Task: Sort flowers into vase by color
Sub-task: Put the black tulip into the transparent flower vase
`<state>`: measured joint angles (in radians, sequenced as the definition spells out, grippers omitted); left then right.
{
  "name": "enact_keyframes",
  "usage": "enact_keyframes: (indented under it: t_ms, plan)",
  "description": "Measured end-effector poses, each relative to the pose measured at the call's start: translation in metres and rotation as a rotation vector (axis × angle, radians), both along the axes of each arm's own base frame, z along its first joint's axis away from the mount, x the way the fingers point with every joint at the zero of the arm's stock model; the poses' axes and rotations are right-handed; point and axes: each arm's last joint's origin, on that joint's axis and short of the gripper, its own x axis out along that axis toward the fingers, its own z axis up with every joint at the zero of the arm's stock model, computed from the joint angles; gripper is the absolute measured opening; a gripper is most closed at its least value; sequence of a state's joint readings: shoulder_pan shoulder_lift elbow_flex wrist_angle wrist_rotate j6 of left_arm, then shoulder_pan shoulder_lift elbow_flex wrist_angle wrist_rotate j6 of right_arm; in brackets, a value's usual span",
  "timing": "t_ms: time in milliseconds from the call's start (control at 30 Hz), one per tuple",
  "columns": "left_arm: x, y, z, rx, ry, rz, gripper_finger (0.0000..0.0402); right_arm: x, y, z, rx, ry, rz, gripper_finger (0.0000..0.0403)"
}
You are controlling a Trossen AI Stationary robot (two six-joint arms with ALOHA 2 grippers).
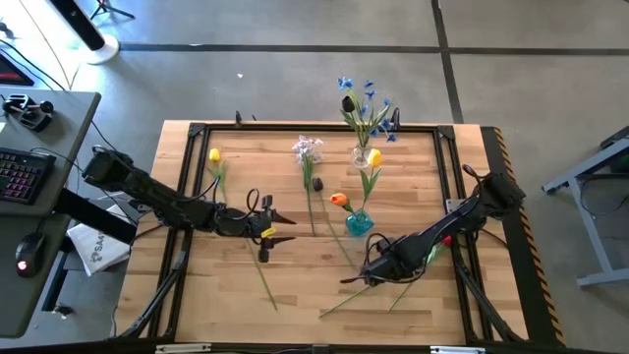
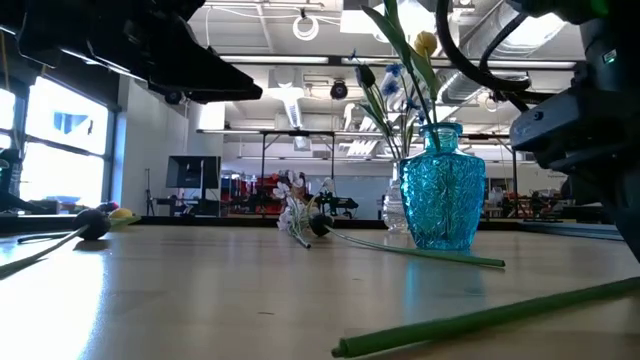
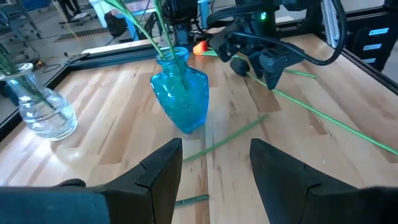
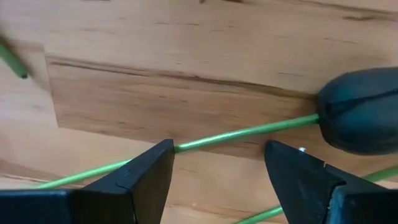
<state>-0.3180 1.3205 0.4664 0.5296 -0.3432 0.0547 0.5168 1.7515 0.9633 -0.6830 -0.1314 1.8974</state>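
Observation:
My right gripper is open and low over the table's near right part. Its fingers stand on either side of a thin green stem without touching it; that stem ends in a near-black head and lies flat on the wood. My left gripper is open, left of the blue vase, which holds a yellow flower. A clear vase holds blue flowers. An orange-red flower, a lilac-white flower and another yellow flower lie on the table.
More loose green stems lie around my right gripper, and one stem runs toward the near edge. A black frame rail borders the table. A desk with keyboard and mouse stands beyond the left edge.

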Motion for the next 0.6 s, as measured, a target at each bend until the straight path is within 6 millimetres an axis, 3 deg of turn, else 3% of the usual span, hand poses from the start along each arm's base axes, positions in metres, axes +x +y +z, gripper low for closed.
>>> enact_keyframes:
  t_ms: [200, 400, 600]
  plan:
    - [0.001, 0.000, 0.000, -0.019, -0.014, 0.001, 0.0176, -0.001, -0.009, 0.003, -0.022, 0.006, 0.131, 0.0226]
    - [0.002, -0.001, 0.004, -0.035, -0.054, 0.001, 0.0176, -0.004, -0.024, 0.011, -0.157, -0.029, 0.299, 0.0209]
    - [0.002, -0.001, 0.005, -0.051, -0.062, 0.005, 0.0176, -0.011, -0.036, 0.022, -0.203, 0.025, 0.253, 0.0209]
